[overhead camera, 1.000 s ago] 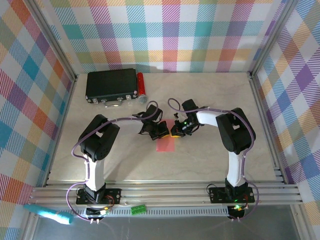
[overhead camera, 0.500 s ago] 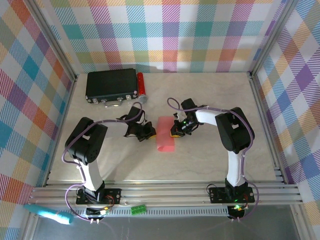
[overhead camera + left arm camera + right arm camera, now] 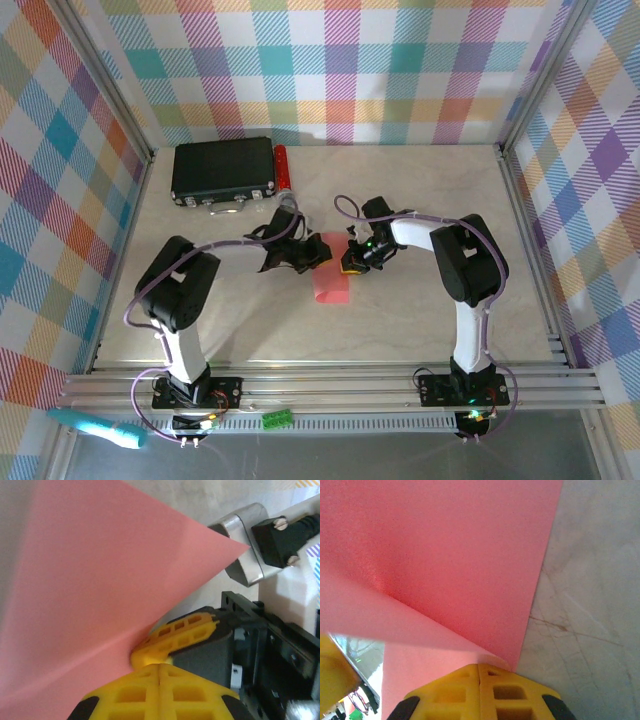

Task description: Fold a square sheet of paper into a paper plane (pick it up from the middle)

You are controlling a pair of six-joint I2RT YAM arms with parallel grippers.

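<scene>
The square sheet of paper (image 3: 332, 284) lies folded into a narrow pink-red strip in the middle of the table. My right gripper (image 3: 350, 264) sits at the strip's upper right edge, shut on the paper. In the right wrist view a paper (image 3: 445, 555) flap curls up into the closed yellow tips of that gripper (image 3: 479, 666). My left gripper (image 3: 317, 251) is at the strip's upper left corner. In the left wrist view it (image 3: 159, 666) is shut, with the paper (image 3: 100, 580) right beside its tips and the right gripper's yellow finger (image 3: 180, 630) just beyond. Whether paper lies between the left tips is hidden.
A black box (image 3: 222, 170) stands at the back left with a small red cylinder (image 3: 283, 168) along its right side. Plaid walls enclose the table (image 3: 420, 320). A teal object (image 3: 95, 428) lies off the front left edge.
My left gripper has swung back right from beside the strip onto its upper left corner. The strip looks as long as before. The right gripper has held its place.
</scene>
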